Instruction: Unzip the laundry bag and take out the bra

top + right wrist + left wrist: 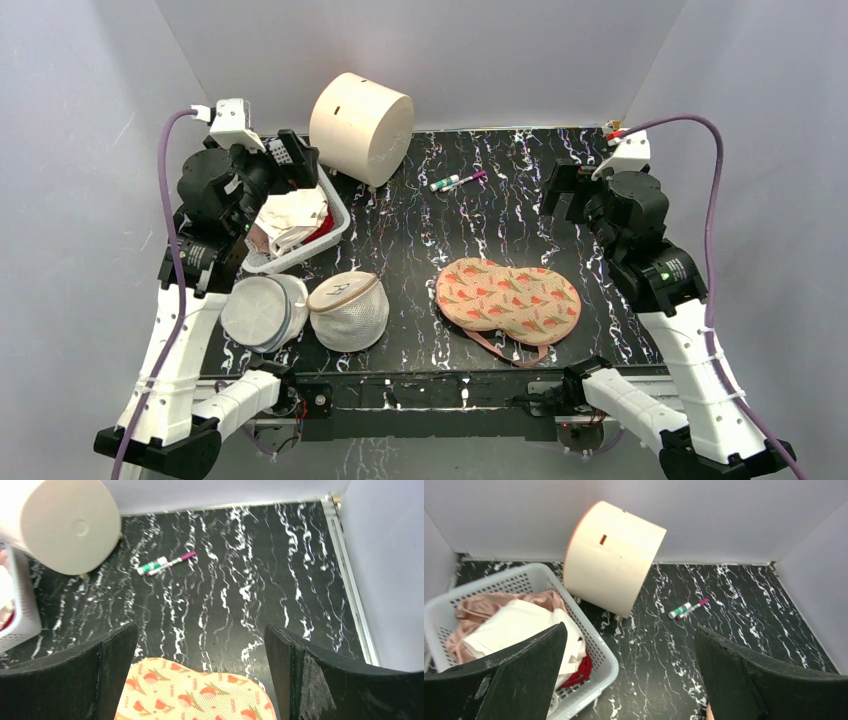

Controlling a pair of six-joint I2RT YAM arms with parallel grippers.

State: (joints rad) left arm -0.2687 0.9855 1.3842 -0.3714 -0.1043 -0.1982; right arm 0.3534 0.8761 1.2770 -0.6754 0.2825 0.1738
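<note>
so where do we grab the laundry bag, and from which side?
The laundry bag lies flat and closed, so its faces offer no pinch. Probably best to take the pink loop strap sticking out at its near edge, coming down from above with the right tool, which is nearer.

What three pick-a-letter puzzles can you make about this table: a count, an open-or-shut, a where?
1. How many white mesh bags are there? A one. B two. C four.
2. The right end effector is: A open and empty. B shut on the laundry bag. C shut on a mesh bag.
3. Where is the laundry bag? A on the mesh bags. B flat on the table. C in the right end effector.
Answers: B, two sit side by side, front left. A, its fingers stand wide apart with nothing between. B, it lies flat near the right arm.
</note>
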